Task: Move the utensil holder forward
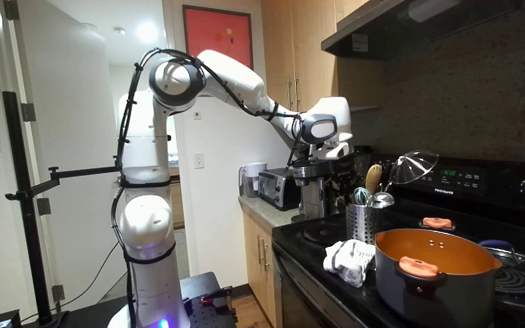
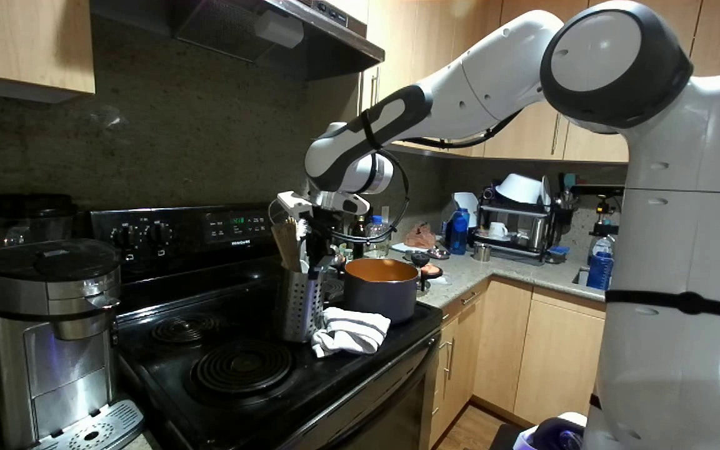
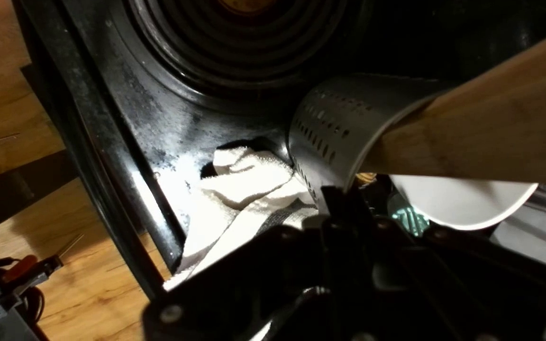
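The utensil holder is a perforated silvery metal cup that stands upright on the black stove, in both exterior views (image 1: 359,224) (image 2: 299,306). Wooden utensils, a teal whisk, a ladle and a wire strainer stick out of it. In the wrist view the holder (image 3: 334,128) lies ahead of the fingers, with a wide wooden handle (image 3: 481,123) across the right. My gripper (image 2: 315,269) points down at the holder's rim. In the wrist view the dark fingers of the gripper (image 3: 341,201) are close together, with the rim between their tips. The inner fingertip is hard to make out.
A striped towel (image 1: 350,260) (image 2: 352,331) (image 3: 244,199) lies against the holder near the stove's front edge. A big orange-lined pot (image 1: 426,296) (image 2: 380,300) stands beside it. Bare burners (image 2: 242,367) lie towards the coffee machine (image 2: 54,350). A range hood (image 1: 394,36) hangs above.
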Robot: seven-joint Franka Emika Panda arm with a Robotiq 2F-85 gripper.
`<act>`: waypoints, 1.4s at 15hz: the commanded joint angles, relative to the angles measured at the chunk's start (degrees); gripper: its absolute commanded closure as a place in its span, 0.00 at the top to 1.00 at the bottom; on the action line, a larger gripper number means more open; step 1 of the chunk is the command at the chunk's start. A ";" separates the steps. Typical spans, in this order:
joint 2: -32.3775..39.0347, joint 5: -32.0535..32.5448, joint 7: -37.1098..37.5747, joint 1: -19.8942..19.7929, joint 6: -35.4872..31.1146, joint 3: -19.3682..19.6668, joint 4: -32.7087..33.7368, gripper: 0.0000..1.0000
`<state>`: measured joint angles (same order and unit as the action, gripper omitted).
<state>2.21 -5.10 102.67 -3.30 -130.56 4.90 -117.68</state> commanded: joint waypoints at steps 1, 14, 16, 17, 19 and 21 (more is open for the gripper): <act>-2.31 1.79 1.40 -0.03 -2.55 -0.08 -1.57 0.01; -2.96 2.76 1.81 -0.04 -4.97 -0.24 -1.79 0.69; -3.44 2.77 1.87 -0.03 -5.09 -0.35 -1.84 0.84; -3.68 2.73 1.85 -0.02 -5.20 -0.40 -1.87 0.89; -4.42 2.45 1.78 0.00 -5.12 -0.51 -1.96 0.94; -5.51 2.20 1.75 0.08 -4.98 -0.75 -2.04 1.00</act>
<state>-0.26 -3.28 102.69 -3.23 -134.37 4.81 -117.86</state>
